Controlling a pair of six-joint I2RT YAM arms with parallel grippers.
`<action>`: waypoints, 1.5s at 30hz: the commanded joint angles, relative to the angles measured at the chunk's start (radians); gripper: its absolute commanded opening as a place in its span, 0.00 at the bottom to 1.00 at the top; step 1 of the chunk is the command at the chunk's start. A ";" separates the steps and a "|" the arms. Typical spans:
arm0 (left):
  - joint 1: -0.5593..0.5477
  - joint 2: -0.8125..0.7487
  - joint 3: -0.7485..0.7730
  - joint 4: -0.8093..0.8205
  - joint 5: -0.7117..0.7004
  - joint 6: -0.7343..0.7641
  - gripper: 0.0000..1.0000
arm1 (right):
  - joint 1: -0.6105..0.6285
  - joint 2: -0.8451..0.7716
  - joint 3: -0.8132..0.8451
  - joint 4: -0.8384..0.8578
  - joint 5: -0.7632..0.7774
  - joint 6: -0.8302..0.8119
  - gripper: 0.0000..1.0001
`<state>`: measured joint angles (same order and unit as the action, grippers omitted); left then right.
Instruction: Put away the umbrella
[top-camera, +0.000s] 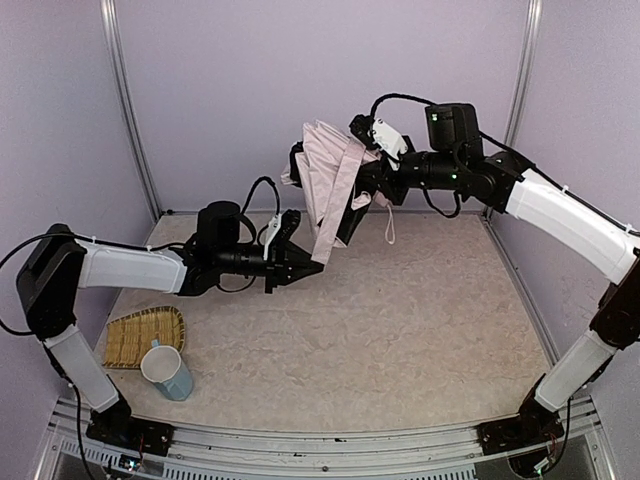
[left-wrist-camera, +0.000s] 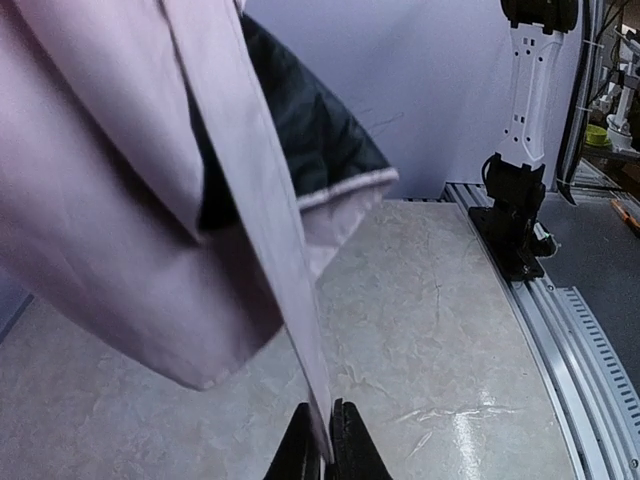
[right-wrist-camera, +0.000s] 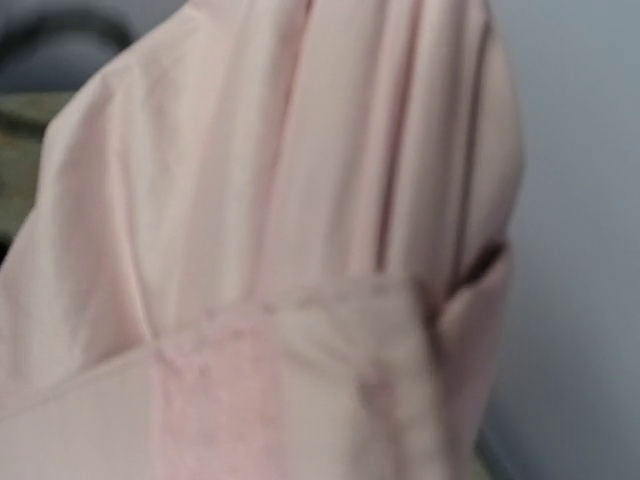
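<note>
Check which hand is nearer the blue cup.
Left. The left hand pinches the umbrella fabric mid-table, beyond and right of the cup; the right hand holds the umbrella farther back and farther right.

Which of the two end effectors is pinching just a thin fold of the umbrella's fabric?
The left end effector, shut on a narrow pink fold low on the umbrella; the right end effector grips it higher up.

The left arm (top-camera: 130, 268) and right arm (top-camera: 560, 215) have white shells, black joints, looping black cables.
</note>
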<state>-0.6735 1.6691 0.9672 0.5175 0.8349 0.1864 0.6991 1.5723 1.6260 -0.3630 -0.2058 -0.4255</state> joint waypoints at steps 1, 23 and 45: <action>-0.010 0.037 0.052 -0.013 0.016 -0.025 0.09 | -0.007 -0.024 0.075 0.173 -0.043 0.013 0.00; 0.011 0.000 -0.034 0.358 0.073 -0.297 0.56 | -0.004 -0.005 0.069 0.185 -0.011 -0.013 0.00; 0.022 -0.064 -0.033 0.153 0.060 -0.134 0.00 | -0.034 -0.044 0.073 0.159 0.002 0.013 0.00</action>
<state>-0.6720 1.6688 0.9684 0.7776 0.8894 -0.0448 0.6891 1.5726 1.6596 -0.2516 -0.2085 -0.4393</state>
